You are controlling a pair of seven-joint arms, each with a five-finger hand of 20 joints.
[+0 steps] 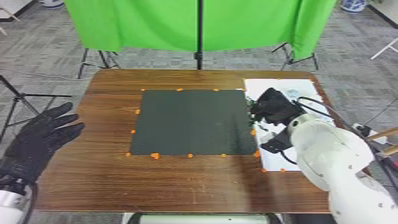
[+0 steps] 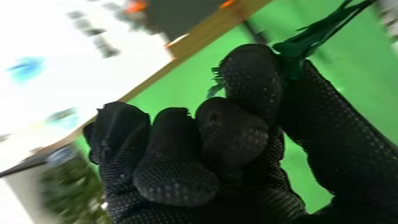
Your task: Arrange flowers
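Fingers extended, the robot's left hand (image 1: 43,134) hangs beside the wooden table (image 1: 89,187). Over a white sheet (image 1: 265,84), the right hand (image 1: 277,109) pinches a green sprig (image 2: 306,44) between thumb and finger, greenery jutting past their tips.

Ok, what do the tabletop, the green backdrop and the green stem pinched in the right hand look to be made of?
Tabletop: brown wood or wood-look laminate, smooth, from its streaky grain. Backdrop: probably matte fabric, as it hangs in soft folds. Stem: perhaps plastic, from its even dark green and faint shine, though real greenery can't be ruled out.
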